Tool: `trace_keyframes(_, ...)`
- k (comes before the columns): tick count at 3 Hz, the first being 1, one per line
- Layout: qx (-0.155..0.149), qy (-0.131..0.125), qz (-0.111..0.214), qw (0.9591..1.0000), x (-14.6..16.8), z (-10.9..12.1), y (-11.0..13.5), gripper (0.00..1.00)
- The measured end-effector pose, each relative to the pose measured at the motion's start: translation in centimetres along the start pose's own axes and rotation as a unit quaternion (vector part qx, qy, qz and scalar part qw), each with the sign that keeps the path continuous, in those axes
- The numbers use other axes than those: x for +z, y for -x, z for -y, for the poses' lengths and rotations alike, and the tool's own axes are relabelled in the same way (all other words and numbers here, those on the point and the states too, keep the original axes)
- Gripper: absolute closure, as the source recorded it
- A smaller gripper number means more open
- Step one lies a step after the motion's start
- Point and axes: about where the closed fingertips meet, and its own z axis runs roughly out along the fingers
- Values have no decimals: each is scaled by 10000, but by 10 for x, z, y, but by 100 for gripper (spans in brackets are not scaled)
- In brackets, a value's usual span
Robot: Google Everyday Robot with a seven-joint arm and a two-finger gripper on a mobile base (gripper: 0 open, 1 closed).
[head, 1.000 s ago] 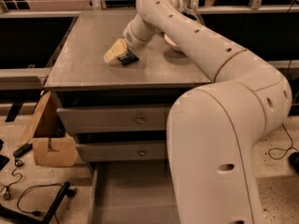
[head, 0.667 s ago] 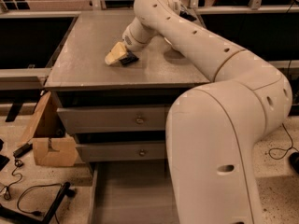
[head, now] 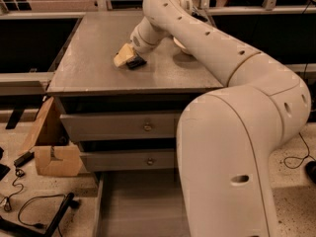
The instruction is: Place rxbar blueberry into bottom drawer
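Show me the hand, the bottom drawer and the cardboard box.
hand [head: 127, 58]: camera view, its tip, low over the cabinet top [head: 89, 68].
bottom drawer [head: 138, 206]: camera view, bare inner floor, pulled open.
cardboard box [head: 55, 161]: camera view, front face, at lower left.

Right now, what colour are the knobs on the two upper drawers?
Brass-gold knobs, clearest in the camera view. The tool sits low on the tabletop.

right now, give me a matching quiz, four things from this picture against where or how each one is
Things:
1 gripper
2 bottom drawer
3 cardboard box
4 top drawer

Places or states:
a shut, round knob
b on the floor, left of the drawers
c down at the countertop
d pulled open

Pairs: 1-c; 2-d; 3-b; 4-a
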Motion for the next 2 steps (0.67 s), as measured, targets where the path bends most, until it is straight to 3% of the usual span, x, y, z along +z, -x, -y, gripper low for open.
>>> trace_keyframes(1,0,0,0,10000,0,0,0,96)
trace_keyframes(2,0,0,0,10000,0,0,0,100)
